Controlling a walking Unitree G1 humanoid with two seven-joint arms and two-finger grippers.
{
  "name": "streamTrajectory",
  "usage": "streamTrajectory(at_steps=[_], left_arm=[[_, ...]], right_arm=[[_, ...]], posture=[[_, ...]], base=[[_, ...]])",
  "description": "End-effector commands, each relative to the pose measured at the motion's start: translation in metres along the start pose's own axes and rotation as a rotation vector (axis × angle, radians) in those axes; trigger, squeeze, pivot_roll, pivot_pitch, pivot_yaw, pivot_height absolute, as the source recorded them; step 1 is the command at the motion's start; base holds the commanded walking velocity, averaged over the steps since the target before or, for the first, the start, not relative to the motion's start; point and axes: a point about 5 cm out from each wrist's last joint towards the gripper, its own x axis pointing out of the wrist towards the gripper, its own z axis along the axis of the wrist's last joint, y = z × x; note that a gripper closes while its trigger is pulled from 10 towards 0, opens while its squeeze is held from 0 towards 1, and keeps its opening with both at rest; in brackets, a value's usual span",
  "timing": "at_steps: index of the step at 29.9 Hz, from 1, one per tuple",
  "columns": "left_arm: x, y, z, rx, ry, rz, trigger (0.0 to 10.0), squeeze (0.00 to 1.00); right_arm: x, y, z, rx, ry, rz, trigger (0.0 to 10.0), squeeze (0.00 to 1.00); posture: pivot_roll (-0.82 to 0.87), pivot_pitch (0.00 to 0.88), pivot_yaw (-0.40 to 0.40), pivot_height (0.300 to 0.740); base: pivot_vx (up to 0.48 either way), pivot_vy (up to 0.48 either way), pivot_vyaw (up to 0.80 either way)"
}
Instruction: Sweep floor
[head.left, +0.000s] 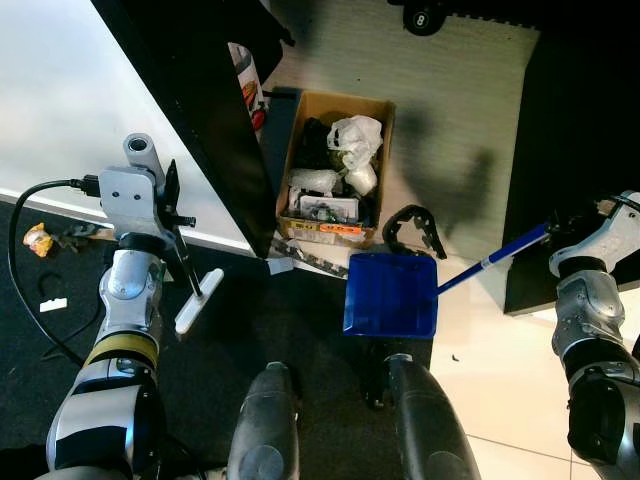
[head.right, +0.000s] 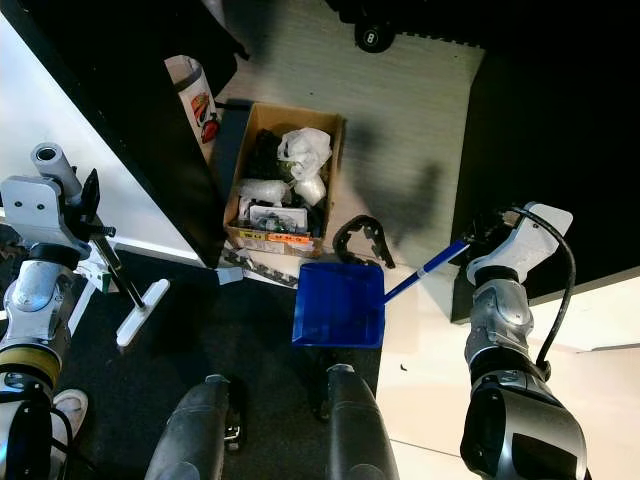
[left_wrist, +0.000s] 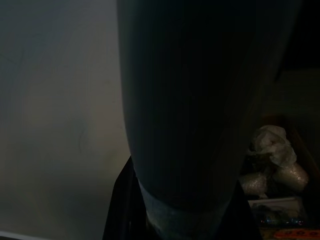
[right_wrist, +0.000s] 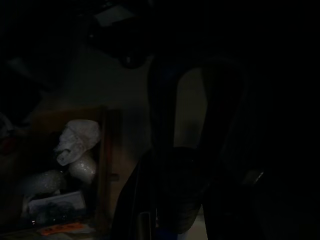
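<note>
The left tool (head.left: 172, 222), at the left of the frame, grips a thin black broom handle (head.left: 185, 262) ending in a white head (head.left: 198, 301) on the dark floor; the right tool (head.right: 492, 232), at the right edge, clasps the blue handle (head.right: 425, 269) of a blue dustpan (head.left: 391, 294) lying at lower centre; just above it sits a cardboard box (head.left: 336, 165) of rubbish.

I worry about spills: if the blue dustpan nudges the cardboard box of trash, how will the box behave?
The cardboard box probably slides rather than tips: it sits low and wide. Its white bags look light but lie within the rim, so they probably won't fall out. The blue dustpan looks stiff enough to push.
</note>
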Motion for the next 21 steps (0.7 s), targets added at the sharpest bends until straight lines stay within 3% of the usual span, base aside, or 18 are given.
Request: streamTrajectory(at_steps=[1, 7, 15, 20, 21], left_arm=[[0.002, 0.002, 0.004, 0.007, -0.024, 0.015, 10.0, 0.0], [0.017, -0.007, 0.025, -0.042, -0.134, 0.051, 10.0, 0.0], [0.031, -0.015, 0.046, -0.13, -0.233, 0.081, 10.0, 0.0], [0.032, -0.028, 0.042, -0.183, -0.22, 0.086, 10.0, 0.0], [0.03, -0.032, 0.038, -0.182, -0.203, 0.078, 10.0, 0.0]], right_arm=[[-0.003, -0.007, -0.001, -0.013, -0.007, -0.028, 0.0, 0.0], [0.007, 0.003, 0.019, -0.024, -0.099, -0.009, 0.0, 0.0], [0.015, 0.002, 0.034, -0.034, -0.146, -0.038, 0.0, 0.0], [0.01, -0.001, 0.022, -0.012, -0.094, -0.078, 0.0, 0.0], [0.008, -0.001, 0.018, -0.018, -0.09, -0.08, 0.0, 0.0]], posture=[[0.05, 0.257, -0.001, 0.731], [0.03, 0.234, -0.008, 0.731], [0.02, 0.225, -0.011, 0.731], [0.02, 0.264, -0.011, 0.731], [0.01, 0.31, -0.01, 0.731]], base=[[0.0, 0.0, 0.0], [0.0, 0.0, 0.0], [0.0, 0.0, 0.0], [0.0, 0.0, 0.0], [0.0, 0.0, 0.0]])
